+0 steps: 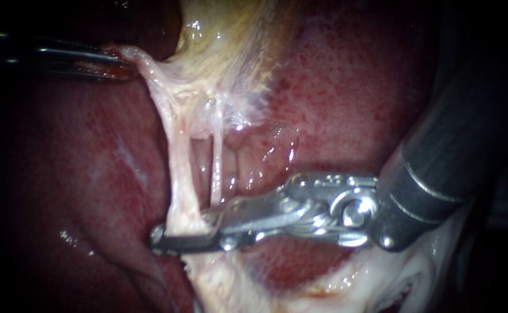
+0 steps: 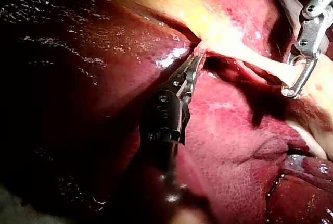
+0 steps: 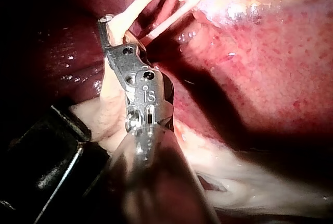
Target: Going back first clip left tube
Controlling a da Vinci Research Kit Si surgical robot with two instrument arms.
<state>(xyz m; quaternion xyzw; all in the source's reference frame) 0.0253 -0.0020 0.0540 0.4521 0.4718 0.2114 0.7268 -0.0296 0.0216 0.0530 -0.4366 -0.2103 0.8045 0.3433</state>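
Lower centre of frame: right instrument [image 1: 173,235] has its jaws narrowly apart, astride the foot of the left tube [image 1: 180,185]. The right tube [image 1: 216,168] stands just beside it, clear. Upper left: left instrument [image 1: 118,61], jaws closed on pale tissue [image 1: 149,69] below the gallbladder [image 1: 219,29]
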